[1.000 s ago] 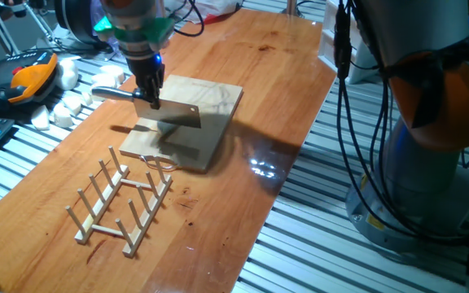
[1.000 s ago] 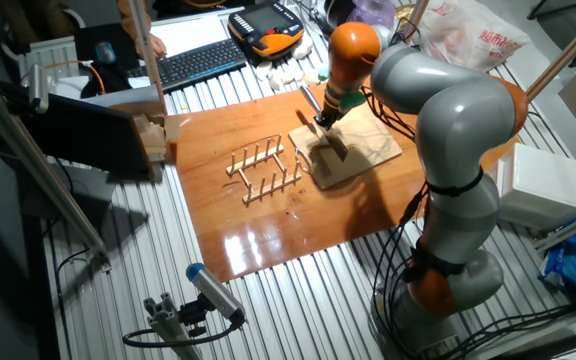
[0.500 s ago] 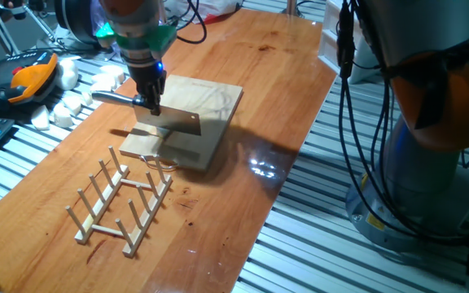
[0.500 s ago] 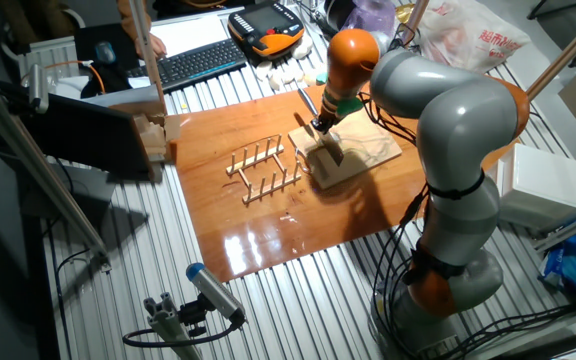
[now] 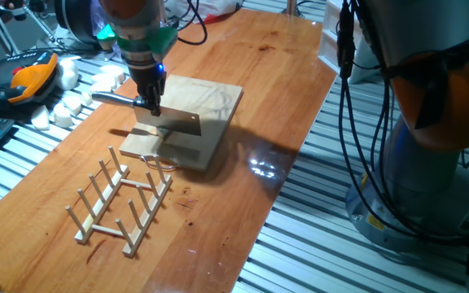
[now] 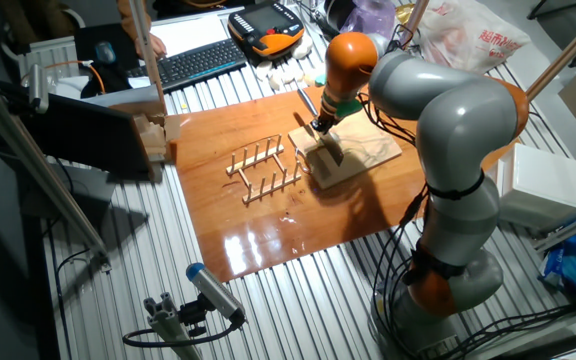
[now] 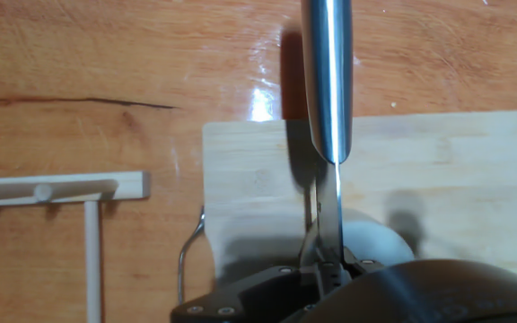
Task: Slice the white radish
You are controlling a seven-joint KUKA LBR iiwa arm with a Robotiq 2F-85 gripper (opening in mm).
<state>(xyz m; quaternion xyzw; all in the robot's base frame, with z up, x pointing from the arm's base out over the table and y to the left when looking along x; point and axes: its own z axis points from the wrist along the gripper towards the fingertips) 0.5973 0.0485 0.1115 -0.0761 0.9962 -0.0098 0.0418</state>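
Observation:
My gripper [image 5: 148,101] is shut on a steel knife [image 5: 176,122] and holds it blade-down over the left end of the wooden cutting board [image 5: 210,102]. In the hand view the gripper [image 7: 330,262] clamps the knife [image 7: 328,81] seen along its spine, handle pointing away. A pale rounded shape under the blade, partly in shadow, looks like the white radish [image 7: 377,235] on the board [image 7: 456,179]. In both fixed views the radish is hidden by the blade and hand. The other fixed view shows the gripper [image 6: 320,126] at the board's [image 6: 373,150] left end.
A wooden peg rack [image 5: 120,199] stands in front of the board, also in the other fixed view [image 6: 265,170]. A heap of blocky white chunks [image 5: 65,104] lies at the table's left edge beside an orange pendant [image 5: 29,80]. The robot base [image 5: 430,146] stands at the right.
The knife has come down slightly toward the board and shifted a little over the first half second; since then it has hardly moved.

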